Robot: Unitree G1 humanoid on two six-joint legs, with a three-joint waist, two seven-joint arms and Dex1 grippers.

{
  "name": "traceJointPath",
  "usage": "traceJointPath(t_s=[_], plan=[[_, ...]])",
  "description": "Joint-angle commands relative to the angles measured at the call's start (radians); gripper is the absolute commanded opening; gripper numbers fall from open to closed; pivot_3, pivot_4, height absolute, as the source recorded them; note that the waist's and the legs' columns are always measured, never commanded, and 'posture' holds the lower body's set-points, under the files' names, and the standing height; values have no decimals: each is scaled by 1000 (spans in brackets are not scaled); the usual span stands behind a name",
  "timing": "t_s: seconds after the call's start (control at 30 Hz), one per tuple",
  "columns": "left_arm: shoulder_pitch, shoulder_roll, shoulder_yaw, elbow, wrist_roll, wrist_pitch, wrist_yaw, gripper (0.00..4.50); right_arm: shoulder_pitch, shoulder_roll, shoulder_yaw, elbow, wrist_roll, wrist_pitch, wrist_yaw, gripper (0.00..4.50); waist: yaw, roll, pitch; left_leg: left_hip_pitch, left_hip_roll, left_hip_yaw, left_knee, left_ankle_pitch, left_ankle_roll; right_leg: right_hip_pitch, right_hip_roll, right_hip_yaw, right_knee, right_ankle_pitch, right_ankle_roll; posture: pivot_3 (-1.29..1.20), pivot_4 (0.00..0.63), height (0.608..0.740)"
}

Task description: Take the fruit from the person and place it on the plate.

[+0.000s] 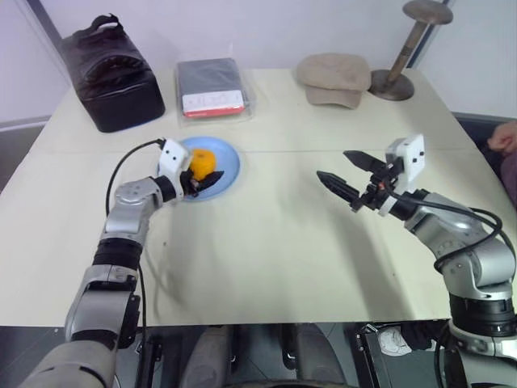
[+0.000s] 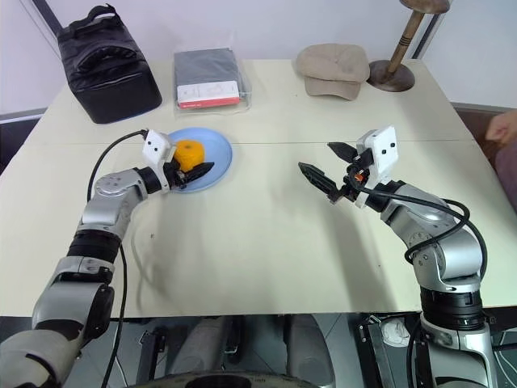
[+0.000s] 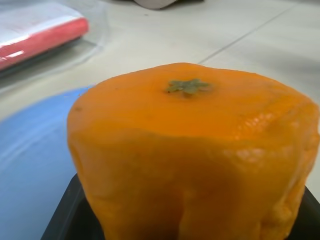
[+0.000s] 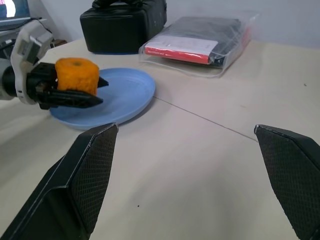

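the left gripper (image 2: 191,168) was opening around the fruit (image 2: 190,153), its two black fingers on either side of the orange body, so the fruit sat between them with its green stem mark facing up. it was over the near-left part of the plate (image 2: 216,158), just above the blue surface or barely resting on it; which of the two could not be told. the hand reached in level from the left, which kept the fruit upright and low enough that letting go would probably not send it rolling off the shallow rim.

the right gripper (image 1: 349,178) hung well apart over the bare right half of the table (image 1: 275,259), its fingers spread wide with nothing between them, most likely parked there to stay out of the left arm's way.

at the far side of the table stood a black bag (image 1: 111,74), a flat packet with a red edge (image 1: 212,87), a tan cap (image 1: 333,78) and a wooden stand (image 1: 402,56), the packet just behind the plate. the person's hand (image 1: 504,137) showed at the far right edge, drawn back from the table.

by the look of it the handover was done and the placing nearly so: what remained was to finish opening the fingers and draw the hand away without nudging the fruit.
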Motion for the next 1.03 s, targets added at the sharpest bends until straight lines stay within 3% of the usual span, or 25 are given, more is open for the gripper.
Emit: traceJointPath(t_s=[0.03,0.07,0.1,0.33,0.53,0.83,1.03], plan=[[-47,-14,24,26,-10,-44,-8,3895,5,2,-21,-31,3,-15,-7,4500,0,0,0,0,0,0,0,0,0,0,0,0,0,0,0,0,150,740],[-51,-16,23,31,-9,-48,-9,4359,6,1,-23,-33,3,-13,-8,4500,0,0,0,0,0,0,0,0,0,0,0,0,0,0,0,0,150,740],[-54,-16,20,36,0,-58,-1,4476,8,0,-25,-36,4,-12,-9,4500,0,0,0,0,0,0,0,0,0,0,0,0,0,0,0,0,150,740],[-85,20,66,50,-13,-94,23,4476,10,-5,-29,-36,7,-9,-14,4500,-1,0,0,0,0,0,0,0,0,0,0,0,1,0,0,0,150,740],[-43,99,175,-159,-122,47,36,4476,-4,-14,-35,-2,-4,-21,-5,4500,-2,0,0,0,0,0,1,0,0,-1,0,0,4,0,0,0,150,740],[313,270,338,-642,-257,358,78,4476,-38,-6,-18,103,-50,-75,21,4500,-23,0,0,1,0,0,1,0,0,-2,-2,2,7,0,0,0,150,740],[489,274,403,-766,-277,413,130,4476,-61,8,1,175,-83,-115,40,4500,-23,0,0,2,1,0,1,0,0,-2,-3,2,8,-1,-1,0,150,740]])
